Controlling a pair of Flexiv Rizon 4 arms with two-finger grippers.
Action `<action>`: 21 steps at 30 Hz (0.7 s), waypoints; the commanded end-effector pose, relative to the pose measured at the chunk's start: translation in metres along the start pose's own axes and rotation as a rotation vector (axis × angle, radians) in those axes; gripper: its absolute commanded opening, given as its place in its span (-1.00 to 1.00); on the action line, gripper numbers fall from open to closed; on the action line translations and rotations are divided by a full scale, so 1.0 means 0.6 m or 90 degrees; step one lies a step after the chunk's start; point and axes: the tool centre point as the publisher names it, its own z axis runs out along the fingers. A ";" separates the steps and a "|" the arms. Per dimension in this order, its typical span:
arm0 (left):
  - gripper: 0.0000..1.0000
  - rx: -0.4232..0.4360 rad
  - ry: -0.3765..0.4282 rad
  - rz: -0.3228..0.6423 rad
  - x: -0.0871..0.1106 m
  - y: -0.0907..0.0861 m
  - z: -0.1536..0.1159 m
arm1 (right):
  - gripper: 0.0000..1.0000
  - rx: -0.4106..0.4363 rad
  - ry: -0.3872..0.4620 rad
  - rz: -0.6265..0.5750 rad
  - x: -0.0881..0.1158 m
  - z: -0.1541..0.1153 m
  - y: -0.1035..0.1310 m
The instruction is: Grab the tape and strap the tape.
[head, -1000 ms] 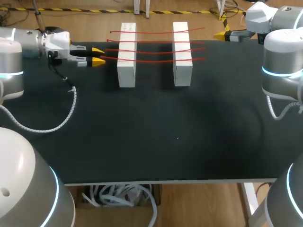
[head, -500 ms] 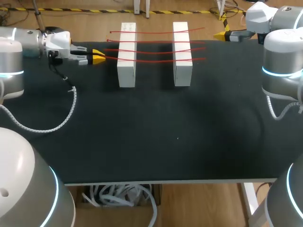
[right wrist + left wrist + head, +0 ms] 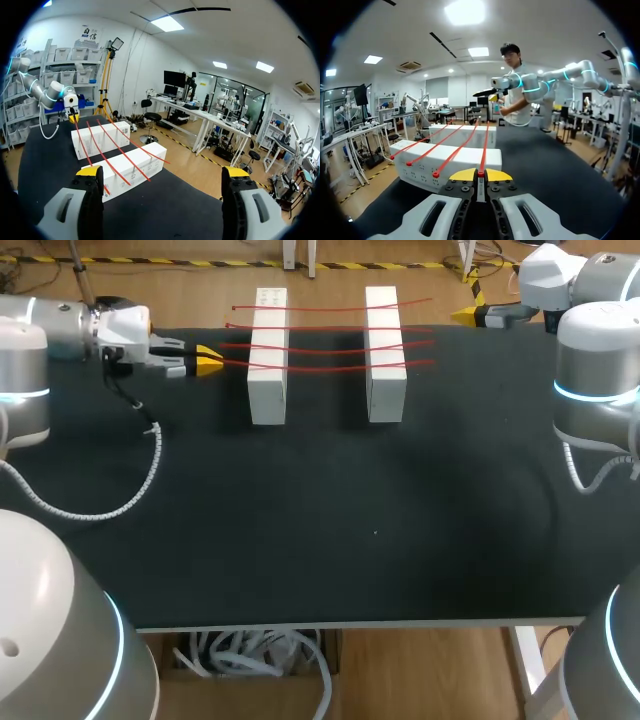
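Note:
Several red tapes lie stretched across two white blocks, the left block (image 3: 267, 355) and the right block (image 3: 385, 352). The red tape nearest the table's front (image 3: 330, 366) ends at my left gripper (image 3: 210, 361), just left of the left block. In the left wrist view that gripper (image 3: 480, 174) is shut on the red tape's end, and the tape (image 3: 484, 145) runs ahead over both blocks. My right gripper (image 3: 468, 313) hangs at the table's far right edge, beyond the right block. Its fingers (image 3: 90, 172) stand wide apart, open and empty (image 3: 162, 171), pointed toward the blocks (image 3: 130, 170).
The other tapes' free ends (image 3: 435, 174) stick out over the near block (image 3: 445, 162) beside my left gripper. A coiled grey cable (image 3: 150, 465) hangs from my left arm over the table's left part. Bare black tabletop (image 3: 380, 520) spreads in front of the blocks.
My left gripper's fingers have come together on the end of the nearest red tape. The right arm has not moved.

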 end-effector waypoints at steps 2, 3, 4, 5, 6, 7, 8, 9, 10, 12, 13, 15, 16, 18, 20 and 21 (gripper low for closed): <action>-1.00 -0.003 0.014 0.005 -0.003 -0.006 0.000 | 1.00 0.000 0.000 0.000 0.000 0.000 0.000; -1.00 -0.004 0.015 0.008 -0.003 -0.008 0.000 | 1.00 0.000 0.000 0.000 0.000 0.000 0.000; -1.00 -0.005 0.014 0.010 -0.003 -0.011 0.000 | 1.00 0.000 0.000 0.000 0.000 0.000 0.000; -1.00 -0.005 0.014 0.015 -0.002 -0.016 0.000 | 1.00 0.000 0.000 0.000 0.000 0.000 0.000; -1.00 -0.010 0.013 0.020 -0.002 -0.021 -0.001 | 1.00 0.000 0.000 0.000 0.000 0.000 0.000; -1.00 -0.013 0.011 0.024 -0.002 -0.027 -0.002 | 1.00 0.000 0.000 0.000 0.000 0.000 0.000; -1.00 -0.012 0.010 0.031 -0.002 -0.035 -0.003 | 1.00 0.000 0.000 0.000 0.000 0.000 0.000; -1.00 -0.017 0.006 0.036 -0.002 -0.042 -0.005 | 1.00 0.000 0.000 0.000 0.000 0.000 0.000; -1.00 -0.027 0.006 0.043 -0.002 -0.050 -0.006 | 1.00 0.000 0.000 0.000 0.000 0.000 0.000; -1.00 -0.036 0.010 0.048 -0.001 -0.067 -0.008 | 1.00 0.000 0.000 0.000 0.000 0.000 0.000; -1.00 -0.052 0.011 0.055 0.000 -0.076 -0.008 | 1.00 0.000 0.000 0.000 0.000 0.000 0.000; -1.00 -0.057 0.007 0.060 0.002 -0.095 -0.012 | 1.00 0.000 0.000 0.000 0.000 0.000 0.000; -1.00 -0.060 0.006 0.059 0.003 -0.105 -0.014 | 1.00 0.000 0.000 0.000 0.000 0.000 0.000; -1.00 -0.064 0.001 0.058 0.004 -0.125 -0.020 | 1.00 0.000 0.000 0.000 0.000 0.000 0.000; -1.00 -0.050 -0.005 0.051 0.004 -0.150 -0.026 | 1.00 0.000 0.000 0.000 0.000 0.000 0.000; -1.00 -0.042 -0.002 0.051 0.005 -0.163 -0.027 | 1.00 0.000 0.000 0.000 0.000 0.000 0.000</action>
